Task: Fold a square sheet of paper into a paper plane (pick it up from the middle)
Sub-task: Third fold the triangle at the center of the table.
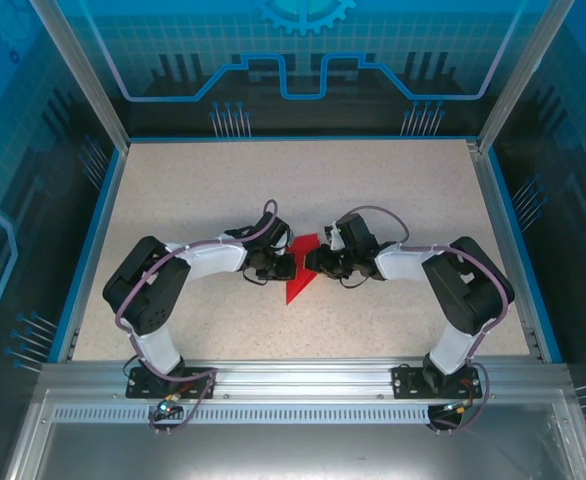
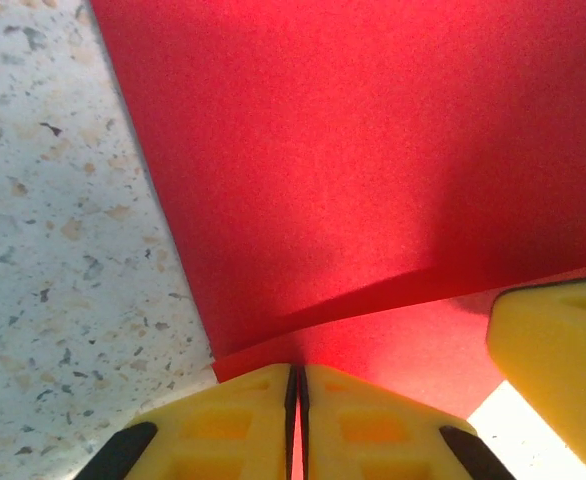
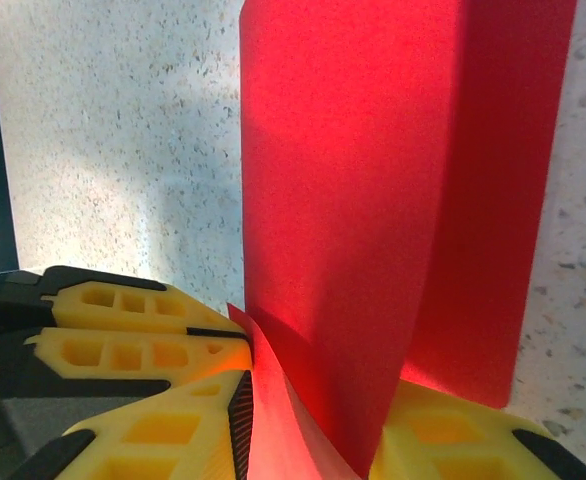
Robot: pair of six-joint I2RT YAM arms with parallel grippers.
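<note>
The square sheet of paper [image 1: 298,281] is bright red and partly folded, lying mid-table between both grippers. My left gripper [image 1: 284,266] is shut on its left side, with the yellow fingers pressed together [image 2: 298,400] and one layer of the sheet [image 2: 373,150] bent up over the flat one. My right gripper [image 1: 312,262] faces it from the right. Its fingers stand apart [image 3: 313,410], and a curled, doubled flap of the sheet [image 3: 373,200] rises between them. One right finger [image 2: 558,370] shows in the left wrist view. The left fingers [image 3: 123,340] show in the right wrist view.
The speckled beige table [image 1: 223,190] has a blue rim [image 1: 95,240] and metal frame posts at its corners. Both arm bases sit on the aluminium rail [image 1: 293,382] at the near edge. Open tabletop lies behind and to both sides of the grippers.
</note>
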